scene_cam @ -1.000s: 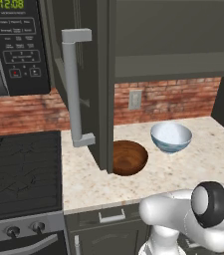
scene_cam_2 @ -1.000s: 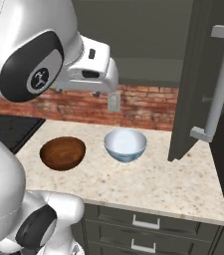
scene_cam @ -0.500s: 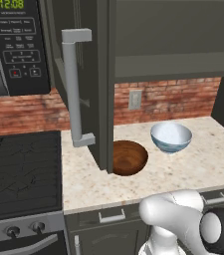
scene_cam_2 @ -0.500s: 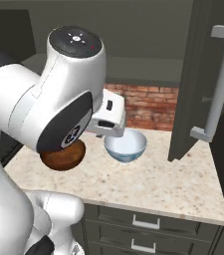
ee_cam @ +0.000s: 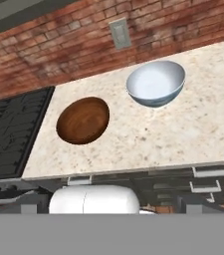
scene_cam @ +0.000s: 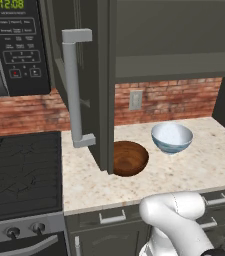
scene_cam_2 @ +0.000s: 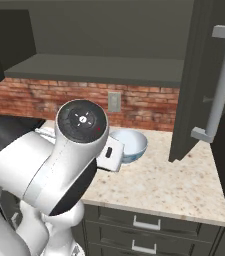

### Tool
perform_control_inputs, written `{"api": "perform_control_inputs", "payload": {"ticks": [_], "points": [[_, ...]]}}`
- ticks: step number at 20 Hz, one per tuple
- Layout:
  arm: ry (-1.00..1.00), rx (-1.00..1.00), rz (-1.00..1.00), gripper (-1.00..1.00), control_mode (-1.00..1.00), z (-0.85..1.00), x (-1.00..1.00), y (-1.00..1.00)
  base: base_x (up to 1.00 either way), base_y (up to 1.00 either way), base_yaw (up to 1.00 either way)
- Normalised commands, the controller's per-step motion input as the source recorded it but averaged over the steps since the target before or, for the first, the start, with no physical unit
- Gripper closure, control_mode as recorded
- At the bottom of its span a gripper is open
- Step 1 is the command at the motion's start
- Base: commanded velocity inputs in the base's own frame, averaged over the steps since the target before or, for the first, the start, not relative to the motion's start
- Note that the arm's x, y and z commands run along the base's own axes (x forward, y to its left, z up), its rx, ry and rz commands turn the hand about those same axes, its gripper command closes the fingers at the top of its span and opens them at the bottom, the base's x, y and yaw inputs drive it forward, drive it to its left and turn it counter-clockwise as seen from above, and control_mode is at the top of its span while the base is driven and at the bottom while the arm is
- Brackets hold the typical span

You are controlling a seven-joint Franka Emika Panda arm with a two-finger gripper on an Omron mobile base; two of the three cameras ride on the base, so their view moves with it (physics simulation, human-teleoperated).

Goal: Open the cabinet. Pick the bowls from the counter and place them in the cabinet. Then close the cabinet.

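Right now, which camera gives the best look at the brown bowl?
The hand view: the brown bowl lies whole and unblocked on the counter, beside the white bowl. In the left base view the open cabinet door cuts off its left side. In the right base view the arm stands in front of it.

A red brick backsplash [scene_cam: 174,102] runs along the wall, with a pale outlet plate [scene_cam: 135,99] set in it. A black microwave [scene_cam: 15,47] with a green clock display hangs above a black stovetop [scene_cam: 19,170]. Dark drawers with short grey handles [scene_cam_2: 146,223] sit low at the front.
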Motion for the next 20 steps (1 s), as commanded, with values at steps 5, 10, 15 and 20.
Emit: {"api": "perform_control_inputs", "payload": {"ticks": [5, 10, 15, 20], "points": [[0.05, 0.08, -0.02, -1.00, -1.00, 0.01, 0.16, -0.01, 0.00, 0.00, 0.00], [0.10, 0.03, 0.00, -1.00, -1.00, 0.00, 0.39, -0.05, 0.00, 0.00, 0.00], [0.02, 0.00, 0.00, -1.00, -1.00, -0.07, 0.44, -0.01, 0.00, 0.00, 0.00], [0.00, 0.00, 0.00, -1.00, -1.00, -0.29, 0.30, 0.00, 0.00, 0.00, 0.00]]}}
